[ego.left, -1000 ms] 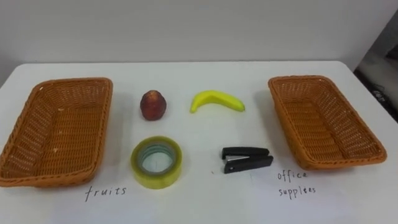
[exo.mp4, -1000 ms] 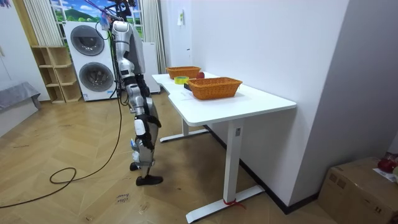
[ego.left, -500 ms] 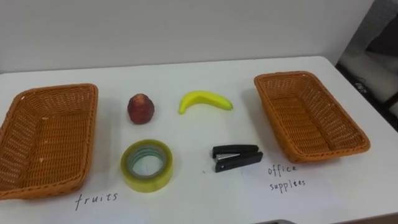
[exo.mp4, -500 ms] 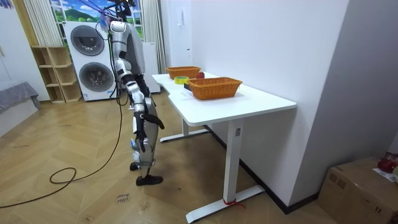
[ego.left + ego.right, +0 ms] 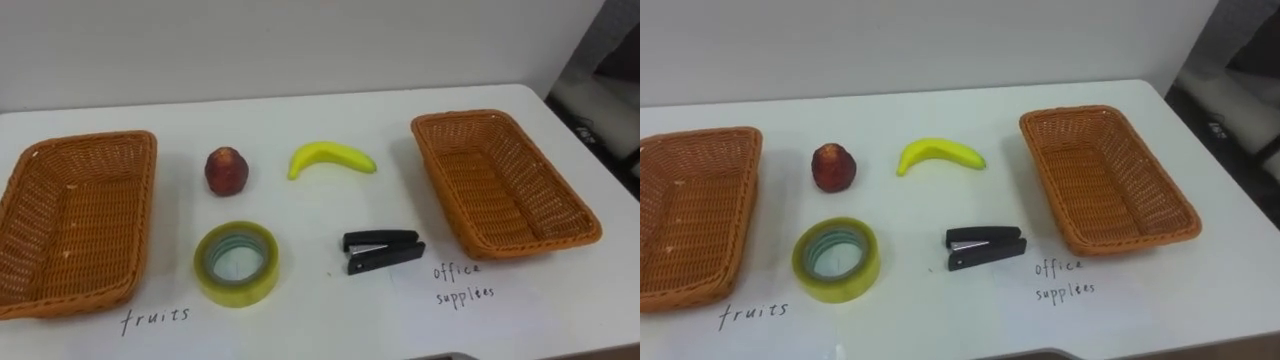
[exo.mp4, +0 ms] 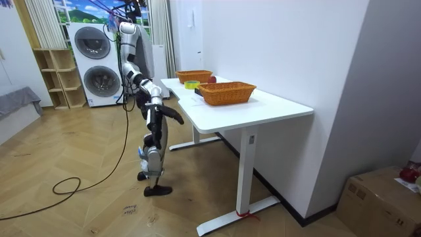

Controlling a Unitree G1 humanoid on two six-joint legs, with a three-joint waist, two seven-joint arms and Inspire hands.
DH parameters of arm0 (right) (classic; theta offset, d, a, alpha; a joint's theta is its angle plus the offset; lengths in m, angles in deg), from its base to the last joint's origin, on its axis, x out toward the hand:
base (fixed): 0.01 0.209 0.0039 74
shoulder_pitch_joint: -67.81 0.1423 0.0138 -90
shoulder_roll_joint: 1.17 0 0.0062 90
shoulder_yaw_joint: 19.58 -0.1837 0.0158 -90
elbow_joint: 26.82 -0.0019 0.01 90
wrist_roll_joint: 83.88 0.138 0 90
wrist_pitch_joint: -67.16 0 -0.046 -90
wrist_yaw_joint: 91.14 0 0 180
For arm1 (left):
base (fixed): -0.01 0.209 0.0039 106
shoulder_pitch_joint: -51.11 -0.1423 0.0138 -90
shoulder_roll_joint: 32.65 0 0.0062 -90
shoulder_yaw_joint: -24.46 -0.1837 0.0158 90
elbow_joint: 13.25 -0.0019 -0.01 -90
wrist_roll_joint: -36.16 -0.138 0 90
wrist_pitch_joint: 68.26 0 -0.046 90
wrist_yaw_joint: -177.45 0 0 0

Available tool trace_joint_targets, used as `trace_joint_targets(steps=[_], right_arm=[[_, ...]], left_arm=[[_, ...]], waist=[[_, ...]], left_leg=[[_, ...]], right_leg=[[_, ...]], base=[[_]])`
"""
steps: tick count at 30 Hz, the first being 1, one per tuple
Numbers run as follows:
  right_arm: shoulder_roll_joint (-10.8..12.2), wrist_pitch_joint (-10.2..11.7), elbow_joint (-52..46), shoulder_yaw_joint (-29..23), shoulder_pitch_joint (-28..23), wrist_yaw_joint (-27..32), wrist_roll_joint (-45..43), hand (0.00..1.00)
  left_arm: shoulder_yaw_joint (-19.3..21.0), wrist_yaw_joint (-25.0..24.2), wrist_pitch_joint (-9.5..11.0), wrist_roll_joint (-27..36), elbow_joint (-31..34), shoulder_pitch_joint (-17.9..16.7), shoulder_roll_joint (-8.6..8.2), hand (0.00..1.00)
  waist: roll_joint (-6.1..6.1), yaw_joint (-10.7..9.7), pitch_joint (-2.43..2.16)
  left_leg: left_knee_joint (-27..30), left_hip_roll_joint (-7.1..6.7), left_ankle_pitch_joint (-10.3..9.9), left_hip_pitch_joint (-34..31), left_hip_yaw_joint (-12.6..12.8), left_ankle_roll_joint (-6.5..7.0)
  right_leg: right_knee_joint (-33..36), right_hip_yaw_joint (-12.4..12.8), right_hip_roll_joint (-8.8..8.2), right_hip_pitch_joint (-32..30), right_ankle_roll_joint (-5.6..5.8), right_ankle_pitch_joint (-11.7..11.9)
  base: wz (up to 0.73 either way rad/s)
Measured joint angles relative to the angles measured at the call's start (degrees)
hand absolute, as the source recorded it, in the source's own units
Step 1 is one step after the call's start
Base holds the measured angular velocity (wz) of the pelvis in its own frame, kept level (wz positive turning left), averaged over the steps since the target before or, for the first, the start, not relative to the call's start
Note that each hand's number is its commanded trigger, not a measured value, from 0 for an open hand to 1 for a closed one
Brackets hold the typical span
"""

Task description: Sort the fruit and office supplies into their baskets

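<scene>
Table [image 6: 273, 108]: white, on white legs, along the wall.
Washing machines [image 6: 92, 62]: two, stacked, at the far end.
Shelf [image 6: 58, 79]: open wooden cubbies, just beside the machines.
Cardboard box [image 6: 380, 197]: on the floor, room view's right.

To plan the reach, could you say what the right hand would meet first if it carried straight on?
Probably the table's near edge: in the room view the right hand points toward it. Depth is unclear; if it clears, the stapler comes next.

The table [image 5: 310, 120] bore two handwritten labels: "fruits" [image 5: 155, 318] before the left basket [image 5: 75, 225]; "office supplies" [image 5: 463, 283] (on two lines, spelt oddly) before the right basket [image 5: 500, 185].
</scene>
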Motion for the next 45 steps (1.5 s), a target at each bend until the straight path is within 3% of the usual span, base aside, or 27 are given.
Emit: trace_joint_targets(steps=[7, 14, 28, 42, 45], right_arm=[[-0.2, 3.2, -7.4, 0.1, 0.4, 7.4, -11.2, 0.0], [-0.5, 3.8, -13.7, 0.5, 0.9, 13.0, -20.4, 0.0], [-2.8, 4.3, -29.7, 2.8, 2.3, 11.7, -35.7, 0.0], [-5.0, 4.4, -37.5, 5.5, 2.5, 7.9, -38.2, 0.0], [-6.1, 4.3, -38.5, 6.2, 3.3, 6.8, -42.4, 0.0]], left_arm=[[-0.2, -0.1, 1.4, 0.1, 0.0, 0.9, 0.15, 0.0], [-1.1, -0.1, 1.6, 0.0, -0.1, 0.8, 0.63, 0.0], [-2.0, -1.2, 1.6, 0.0, -1.4, 0.7, 0.74, 0.0], [-2.6, -2.0, 1.6, -0.2, -4.4, 2.4, 1.4, 0.0], [-2.7, -2.1, 1.6, -0.2, -4.4, 2.4, 1.52, 0.0]], waist=[[0.12, 0.4, 0.28], [-0.33, 1.6, 0.03], [-0.86, 2.6, 0.04], [-1.19, 4.7, 0.22], [-1.28, 5.0, 0.25]], left_leg=[[0.0, -0.1, 0.0, -0.3, 0.2, 0.0], [0.0, -0.16, 0.0, -1.3, 0.5, 0.02], [0.1, -0.15, 0.0, -1.1, 0.4, 0.03], [0.1, -0.17, 0.0, -1.2, -0.3, 0.03], [0.1, -0.21, 0.0, -1.2, -0.3, 0.03]], right_leg=[[-0.1, 0.1, 0.05, -0.3, 0.06, 0.0], [0.9, 0.0, 0.1, -1.7, 0.11, 0.1], [0.0, -0.1, 0.07, -1.7, 0.11, 0.2], [-0.1, -0.5, 0.05, -0.9, 0.16, 0.4], [0.0, -0.7, -0.03, -0.9, 0.17, 0.4]], base=[[-0.01], [-0.04], [0.0], [0.01], [0.03]])
